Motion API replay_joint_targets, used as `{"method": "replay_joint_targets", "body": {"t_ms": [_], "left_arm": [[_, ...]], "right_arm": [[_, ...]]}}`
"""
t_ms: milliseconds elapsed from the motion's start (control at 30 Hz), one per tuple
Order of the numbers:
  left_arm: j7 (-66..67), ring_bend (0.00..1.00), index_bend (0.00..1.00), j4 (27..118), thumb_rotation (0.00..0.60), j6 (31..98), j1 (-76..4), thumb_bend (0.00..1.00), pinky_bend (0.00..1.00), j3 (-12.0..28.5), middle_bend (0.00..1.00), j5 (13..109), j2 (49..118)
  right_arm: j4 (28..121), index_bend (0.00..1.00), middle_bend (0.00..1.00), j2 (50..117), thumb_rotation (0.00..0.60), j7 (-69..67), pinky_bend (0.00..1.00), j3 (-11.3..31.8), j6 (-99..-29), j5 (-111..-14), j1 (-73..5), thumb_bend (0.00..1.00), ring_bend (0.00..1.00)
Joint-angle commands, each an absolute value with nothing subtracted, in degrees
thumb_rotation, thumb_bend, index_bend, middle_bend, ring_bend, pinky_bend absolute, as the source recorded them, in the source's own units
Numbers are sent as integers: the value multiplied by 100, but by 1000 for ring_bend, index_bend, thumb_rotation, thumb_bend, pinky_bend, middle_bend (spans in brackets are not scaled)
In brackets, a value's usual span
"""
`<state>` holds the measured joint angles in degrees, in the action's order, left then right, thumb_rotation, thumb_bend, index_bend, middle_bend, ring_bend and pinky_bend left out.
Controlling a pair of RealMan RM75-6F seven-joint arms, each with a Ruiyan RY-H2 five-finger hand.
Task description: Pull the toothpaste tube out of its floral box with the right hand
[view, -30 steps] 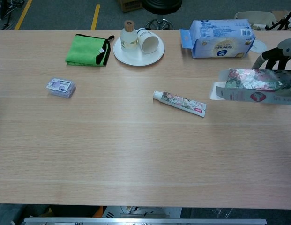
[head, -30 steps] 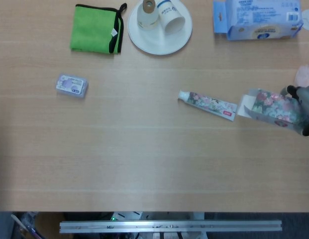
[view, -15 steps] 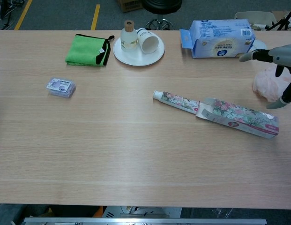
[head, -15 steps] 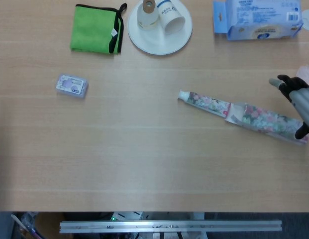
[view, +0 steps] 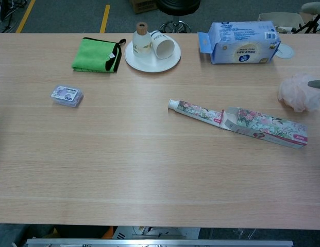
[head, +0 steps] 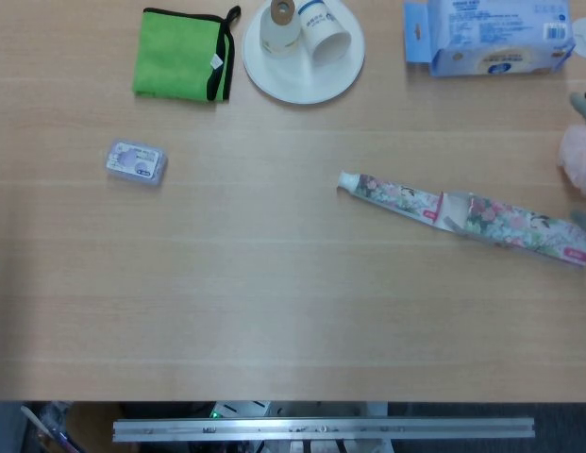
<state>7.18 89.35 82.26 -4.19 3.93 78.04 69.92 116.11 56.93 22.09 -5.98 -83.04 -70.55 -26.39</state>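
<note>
You drew your right hand (view: 317,84) away from the floral box (view: 265,127) toward the table's (view: 149,170) right edge, and only a sliver of it showed, so I couldn't tell its finger state. The box lay flat near that edge, open flap touching the toothpaste tube (view: 195,111), which lay outside it toward the middle. A pink bath pouf (view: 299,93) sat just behind the box.

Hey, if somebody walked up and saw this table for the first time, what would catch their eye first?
Probably the floral box lying flat at the right of the table, with the matching toothpaste tube in line with its open end and mostly out. Then the bright green cloth at the far left, next to a white plate carrying a bottle and a tipped cup.
</note>
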Motion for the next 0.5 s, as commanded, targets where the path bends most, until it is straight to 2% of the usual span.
{"method": "replay_joint_targets", "body": {"t_ms": [33,300,500], "left_arm": [[731,0,0,8969,600,8220,-447,112,199,402,0,7836,6999],[894,0,1,9106,600,8234,-541,112,199,430,0,7935,7041],[995,0,2,9190,600,8233,-566,112,199,429,0,7935,7027]], "right_arm": [[10928,55,130,6149,600,2302,299,-646,-8966,-7639,-2047,0,62],[9976,121,182,6695,600,1774,299,-551,-10047,-8400,-1196,0,86],[9740,149,204,6870,600,1617,299,-573,-10475,-8602,-650,0,102]]}}
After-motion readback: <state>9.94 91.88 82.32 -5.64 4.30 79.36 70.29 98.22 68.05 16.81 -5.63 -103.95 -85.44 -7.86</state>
